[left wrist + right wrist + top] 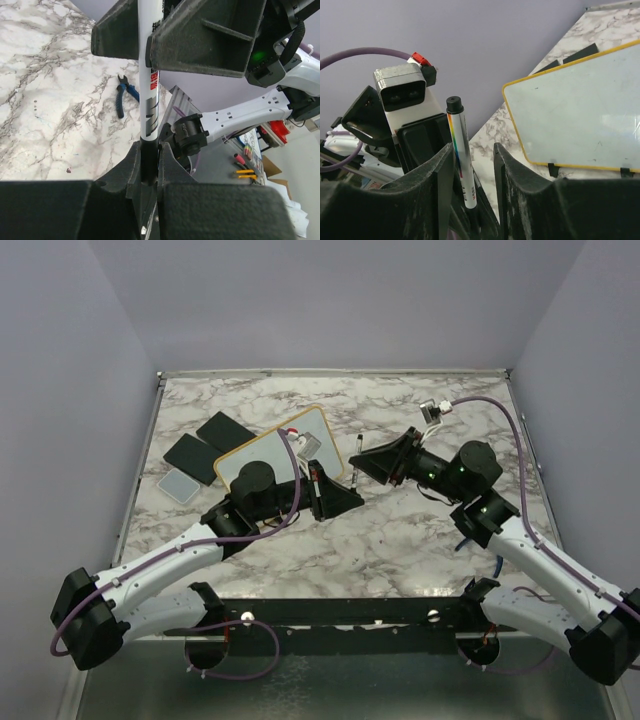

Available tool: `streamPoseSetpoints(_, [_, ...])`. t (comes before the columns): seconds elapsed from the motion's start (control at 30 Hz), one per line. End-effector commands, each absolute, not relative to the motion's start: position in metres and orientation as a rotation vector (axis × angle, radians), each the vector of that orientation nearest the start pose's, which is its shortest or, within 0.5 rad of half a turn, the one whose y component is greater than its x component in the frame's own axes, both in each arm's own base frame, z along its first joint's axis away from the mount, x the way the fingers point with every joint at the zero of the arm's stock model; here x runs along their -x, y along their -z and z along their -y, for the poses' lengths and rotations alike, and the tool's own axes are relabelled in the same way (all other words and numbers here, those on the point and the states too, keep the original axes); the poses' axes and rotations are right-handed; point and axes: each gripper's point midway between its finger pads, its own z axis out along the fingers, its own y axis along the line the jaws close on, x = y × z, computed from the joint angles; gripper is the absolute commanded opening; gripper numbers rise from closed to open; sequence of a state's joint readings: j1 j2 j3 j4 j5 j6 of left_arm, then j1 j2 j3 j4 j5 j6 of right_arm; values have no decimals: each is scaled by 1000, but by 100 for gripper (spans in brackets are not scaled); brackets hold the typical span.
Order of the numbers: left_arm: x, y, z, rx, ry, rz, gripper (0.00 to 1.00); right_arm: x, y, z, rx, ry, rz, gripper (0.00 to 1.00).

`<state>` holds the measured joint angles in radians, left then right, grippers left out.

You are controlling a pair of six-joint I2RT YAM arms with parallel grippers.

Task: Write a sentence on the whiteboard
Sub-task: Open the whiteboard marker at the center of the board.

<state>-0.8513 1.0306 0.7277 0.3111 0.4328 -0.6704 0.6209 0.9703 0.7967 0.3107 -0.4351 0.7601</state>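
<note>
Black, rough-faced fingers of the left gripper [150,152] are clenching the dark end of the single white marker [459,142] near the middle of the bench [400,550]. The right gripper [472,150] is straddling the barrel further along with its jaws parted. The marker is leaning against one finger and a gap is showing on the other side, so the jaws are flanking it rather than squeezing. One whiteboard [272,443] is lying askew toward the far left of the bench, just behind the left gripper. Its yellow frame and two small black feet are showing in the right wrist view, and its face is looking plain white with a few faint specks. Two flat black blocks [226,430] and one pale grey pad [180,485] are sitting beside it near the left edge, and one pair of blue-handled pliers [122,95] is lying on the marble. The left arm is covering the board's near part from above, the right wrist view is cutting off one side of it, and the marker's gripped end is hidden — its barrel print is too blurred to read.
</note>
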Motion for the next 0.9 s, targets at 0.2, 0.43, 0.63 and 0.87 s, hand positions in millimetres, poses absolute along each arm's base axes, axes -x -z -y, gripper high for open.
streamPoseSetpoints(0.2, [-171,-287,335,-524,1442,-1724,0,-213,-350,-290,344,-1467,-1620,27])
streamPoseSetpoints(0.43, [-173,-274,334,-535,1407,-1749,0,-214,-354,-287,317,-1462,-1598,0])
streamPoseSetpoints(0.63, [-165,-246,333,-579,1407,-1810,0,-232,-367,-266,202,-1312,-1542,0])
streamPoseSetpoints(0.87, [-153,-228,329,-625,1419,-1838,0,-241,-377,-260,165,-1263,-1520,0])
